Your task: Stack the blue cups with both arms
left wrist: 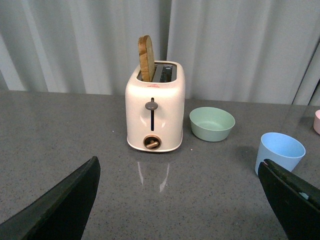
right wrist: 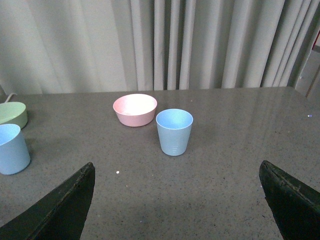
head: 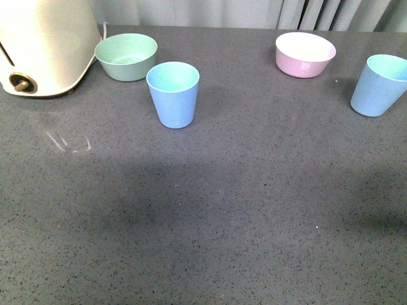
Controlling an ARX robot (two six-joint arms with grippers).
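Left cup (head: 173,94), right cup (head: 380,85) upright, empty, well apart on bench (head: 203,222)
Left pincer (left wrist: 180,210) and right pincer (right wrist: 175,210) both wide, holding nothing

Matte black here: the left fingers (left wrist: 62,205) are broad, flat wedges tapering to blunt tips, and the right fingers (right wrist: 295,200) look identical.

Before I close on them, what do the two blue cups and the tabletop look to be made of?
The left blue cup and right blue cup look like matte plastic: thin rims, even colour, only a soft sheen. The tabletop looks like speckled grey stone, or a laminate imitating it; it's semi-glossy, faintly mirroring the toaster.
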